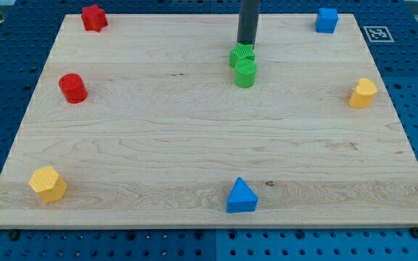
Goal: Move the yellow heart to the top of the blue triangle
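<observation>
The yellow heart [363, 93] lies near the board's right edge, a little above mid-height. The blue triangle [242, 196] lies near the bottom edge, just right of centre. The two are far apart. My tip [247, 45] is at the top centre of the board, right against the upper side of a green block [242, 55]. It is far from both the yellow heart and the blue triangle.
A second green block [246, 73] touches the first from below. A red star [93, 17] is at the top left, a red cylinder [72, 88] at the left, a yellow pentagon-like block [48, 183] at the bottom left, and a blue cube [326, 20] at the top right.
</observation>
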